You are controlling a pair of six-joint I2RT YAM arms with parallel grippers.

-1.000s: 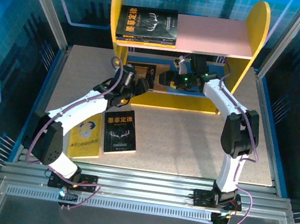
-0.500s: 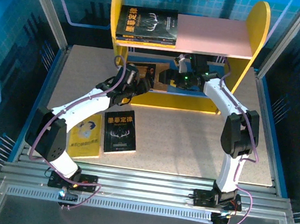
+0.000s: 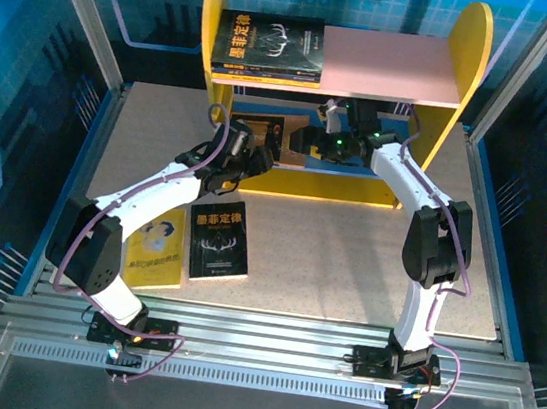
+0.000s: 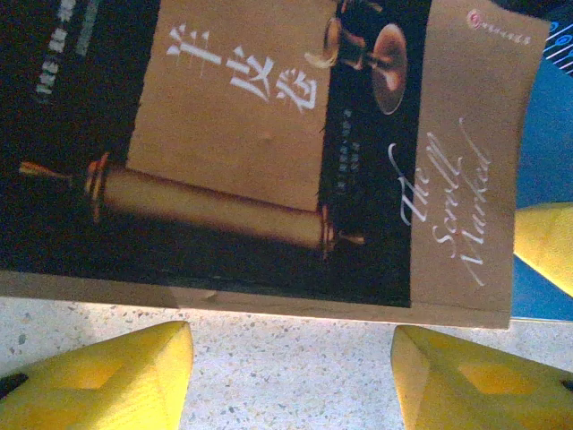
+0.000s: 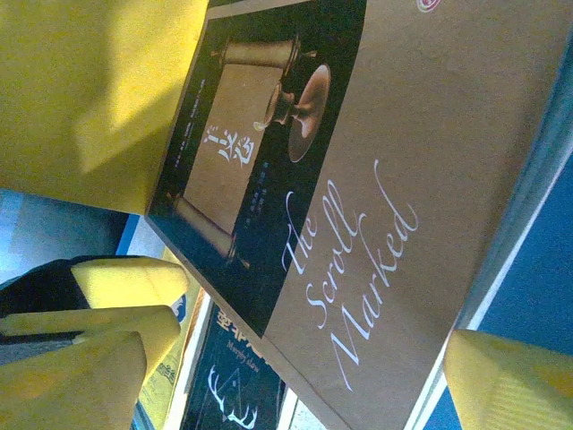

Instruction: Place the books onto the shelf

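While left gripper (image 4: 288, 345) and right gripper (image 5: 313, 331) gape empty, I rate the brown-black book (image 4: 269, 152) thin, light, floppy. Best pinched at its 6 o'clock edge.

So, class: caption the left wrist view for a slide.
Open left gripper facing the edge of the brown-black book.

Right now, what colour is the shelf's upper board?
Pink upper board, best in the top view.
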